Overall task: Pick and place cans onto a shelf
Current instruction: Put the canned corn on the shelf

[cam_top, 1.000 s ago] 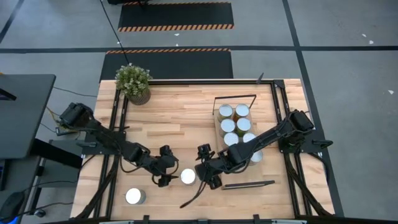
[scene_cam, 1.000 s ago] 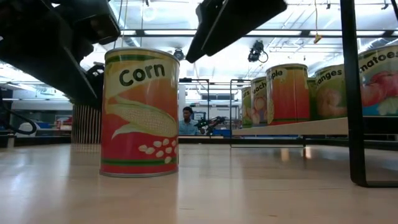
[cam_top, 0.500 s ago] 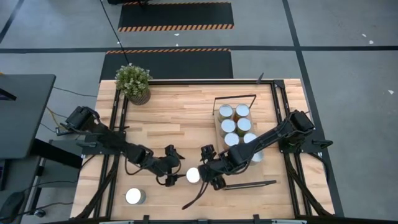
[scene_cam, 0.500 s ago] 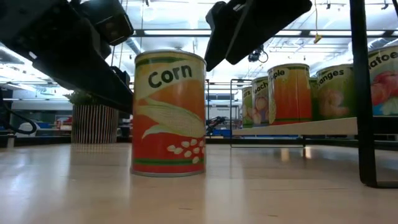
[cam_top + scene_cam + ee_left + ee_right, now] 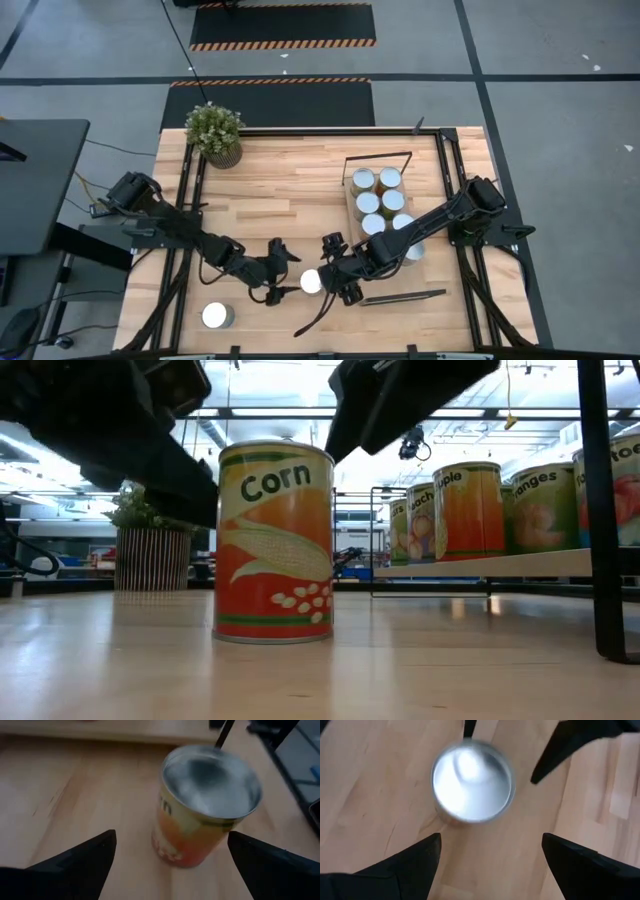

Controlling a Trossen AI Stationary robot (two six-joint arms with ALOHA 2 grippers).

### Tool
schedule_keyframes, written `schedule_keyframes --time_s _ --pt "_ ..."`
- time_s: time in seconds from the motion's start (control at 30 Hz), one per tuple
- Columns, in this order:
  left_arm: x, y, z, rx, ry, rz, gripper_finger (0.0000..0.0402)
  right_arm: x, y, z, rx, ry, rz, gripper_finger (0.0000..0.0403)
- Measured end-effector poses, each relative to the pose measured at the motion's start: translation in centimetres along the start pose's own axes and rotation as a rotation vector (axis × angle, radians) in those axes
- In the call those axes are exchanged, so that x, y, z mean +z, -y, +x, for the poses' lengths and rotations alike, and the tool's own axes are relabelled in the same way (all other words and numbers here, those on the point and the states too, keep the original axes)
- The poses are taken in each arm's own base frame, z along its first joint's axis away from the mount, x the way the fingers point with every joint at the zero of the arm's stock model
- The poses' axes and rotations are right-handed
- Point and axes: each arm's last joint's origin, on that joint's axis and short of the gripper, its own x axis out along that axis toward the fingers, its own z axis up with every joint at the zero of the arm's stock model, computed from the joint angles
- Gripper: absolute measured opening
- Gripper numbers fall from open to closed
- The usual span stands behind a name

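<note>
While both arms wait close: the corn can (image 5: 311,282) stands upright between them.
Left gripper (image 5: 285,272): jaws wide apart, holding nothing.
Right gripper (image 5: 336,271): jaws apart, almost above the can, nearer.

We get high view straight down over whole table (image 5: 300,190), both arms in frame. Low view at tabletop level, close to corn can (image 5: 275,540), facing room past shelf (image 5: 470,565). Left wrist view tilted down, near same can (image 5: 205,805). Right wrist view nearly straight above it (image 5: 472,782). We find that can (image 5: 312,282) shared by all four views.
</note>
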Motion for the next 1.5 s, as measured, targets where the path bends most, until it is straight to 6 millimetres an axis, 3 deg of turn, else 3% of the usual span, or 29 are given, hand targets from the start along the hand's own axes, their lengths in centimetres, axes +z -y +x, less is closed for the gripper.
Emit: schedule_keyframes --time_s 0.3,0.57,0.9,1.17,1.5 --pt "0.8 -0.5 0.3 0.148 0.134 -0.015 0.0389 0.7 1.7 -0.6 -0.050 0.073 0.028 0.0354" --pt "0.5 0.0 0.3 -0.007 0.062 0.011 0.0389 0.8 2.0 -1.8 -0.022 0.099 0.043 0.0354" --pt "-0.8 -0.1 1.8 0.028 0.062 -0.028 0.0389 1.8 1.5 -2.0 0.036 0.198 0.053 0.0362" --pt "-0.6 -0.7 2.2 0.157 0.130 -0.044 0.0389 1.5 1.2 -0.1 0.032 0.157 0.080 0.0364" --pt "0.5 -2.0 2.7 0.202 0.189 -0.028 0.0389 1.0 2.3 0.3 0.023 0.102 0.065 0.0364"
